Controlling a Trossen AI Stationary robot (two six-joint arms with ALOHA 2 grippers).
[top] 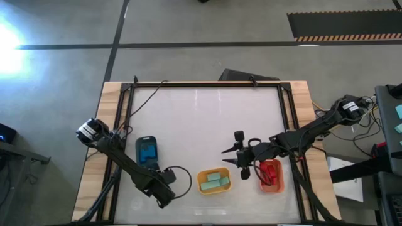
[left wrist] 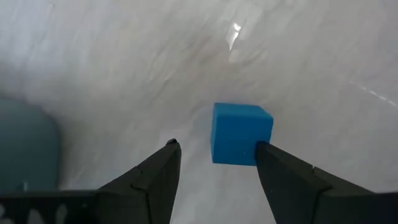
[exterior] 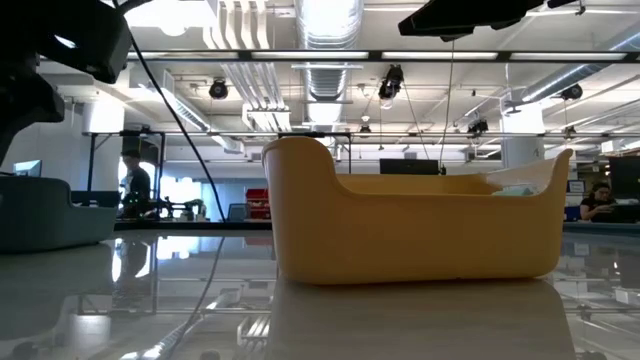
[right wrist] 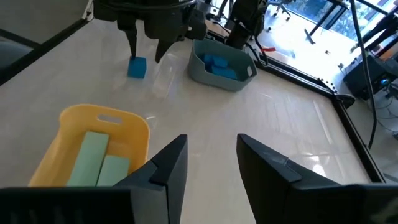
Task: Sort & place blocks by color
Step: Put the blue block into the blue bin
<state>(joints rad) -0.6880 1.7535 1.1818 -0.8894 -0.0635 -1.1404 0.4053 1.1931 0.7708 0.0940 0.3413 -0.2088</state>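
High view: left gripper [top: 164, 198] low at the table's near edge, right gripper [top: 242, 157] waiting above the yellow bin [top: 214, 186]. Left wrist: jaws released, one finger touching the blue cube [left wrist: 240, 133] on the table; rigid, light, slick, so pinch its flat opposite faces. Right wrist: jaws released, empty

I find no readable text, label, brand, number or sign on anything from here, not on the bins, the blocks, the arms or the table.

You had two dark, jointed arms with black cables trailing along them. The left gripper [left wrist: 214, 167] wore matte black, wedge-shaped fingers [left wrist: 155, 177]; the right gripper [right wrist: 211, 158] wore the same angular pair.
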